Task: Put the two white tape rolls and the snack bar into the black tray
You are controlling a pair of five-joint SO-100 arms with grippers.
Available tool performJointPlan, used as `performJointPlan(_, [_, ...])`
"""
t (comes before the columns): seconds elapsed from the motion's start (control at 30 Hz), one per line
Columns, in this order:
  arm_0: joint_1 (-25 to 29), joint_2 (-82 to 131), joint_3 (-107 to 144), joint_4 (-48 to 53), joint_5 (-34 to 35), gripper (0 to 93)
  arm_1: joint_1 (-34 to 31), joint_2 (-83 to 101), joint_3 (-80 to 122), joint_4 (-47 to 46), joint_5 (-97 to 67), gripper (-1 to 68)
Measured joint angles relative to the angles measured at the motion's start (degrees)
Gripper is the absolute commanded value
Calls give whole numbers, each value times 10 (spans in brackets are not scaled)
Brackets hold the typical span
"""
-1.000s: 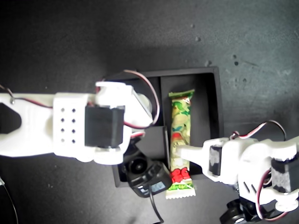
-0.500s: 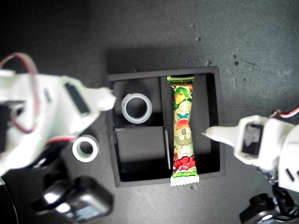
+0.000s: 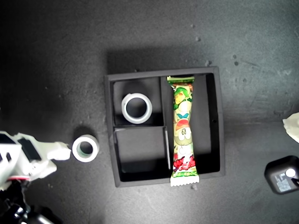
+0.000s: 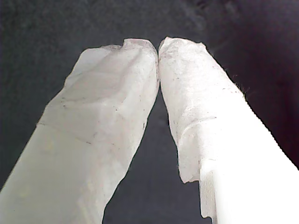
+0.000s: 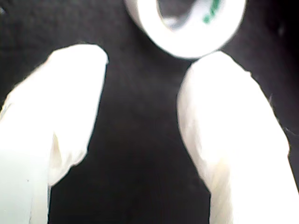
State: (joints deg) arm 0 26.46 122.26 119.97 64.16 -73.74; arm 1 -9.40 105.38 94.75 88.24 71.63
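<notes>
One smaller tape roll (image 3: pixel 85 148) lies just beyond my second gripper (image 5: pixel 145 70), whose jaws stand apart

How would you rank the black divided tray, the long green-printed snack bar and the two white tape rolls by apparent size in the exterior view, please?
1. Black divided tray
2. Long snack bar
3. White tape roll inside the tray
4. White tape roll outside it, slightly smaller

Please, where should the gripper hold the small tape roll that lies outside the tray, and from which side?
Grip the smaller tape roll across its ring wall, one finger in the open centre, coming from above. It lies flat, hole up, and my second gripper is open beside it.
</notes>
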Motion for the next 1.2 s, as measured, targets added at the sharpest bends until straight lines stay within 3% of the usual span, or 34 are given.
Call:
performJointPlan(0.4, [0, -141, -12, -65, -3, 128, -50, 79, 206, -193, 76, -2])
performJointPlan(1.2, [3, -216, -68, -74, 5, 125, -28, 244, 484, -343, 131, -3])
